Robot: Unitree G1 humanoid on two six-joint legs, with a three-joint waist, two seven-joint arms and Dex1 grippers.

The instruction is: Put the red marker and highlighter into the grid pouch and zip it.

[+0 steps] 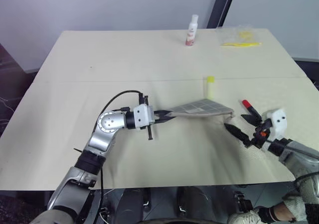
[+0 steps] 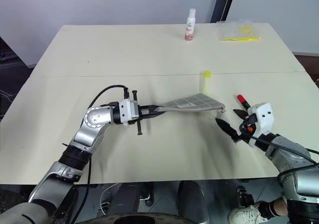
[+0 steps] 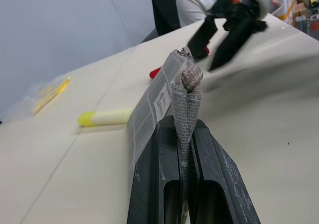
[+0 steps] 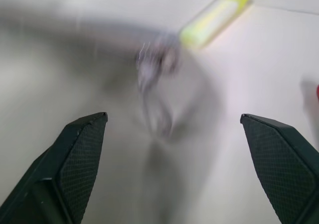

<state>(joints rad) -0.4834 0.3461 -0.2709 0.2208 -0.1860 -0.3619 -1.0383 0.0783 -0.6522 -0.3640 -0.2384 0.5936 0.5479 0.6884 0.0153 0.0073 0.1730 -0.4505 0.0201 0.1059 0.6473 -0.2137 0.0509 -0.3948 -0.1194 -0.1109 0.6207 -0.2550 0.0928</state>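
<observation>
above table, left hand pinching grid pouch

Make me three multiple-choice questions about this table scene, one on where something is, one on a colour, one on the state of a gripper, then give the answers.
1. Where does the highlighter lie?
A. inside the pouch
B. on the table just beyond the pouch
C. beside the bottle at the far edge

2. What colour is the marker's cap?
A. red
B. blue
C. green

3. How does the left gripper stand?
A. wide open above the table
B. shut on the highlighter
C. shut on one end of the pouch

Answers:
1 B: the highlighter rests on the bare table behind the pouch, apart from it.
2 A: a red cap shows next to the right gripper.
3 C: the left wrist view shows the fabric pinched between the two black fingers; the right gripper stands open.
</observation>
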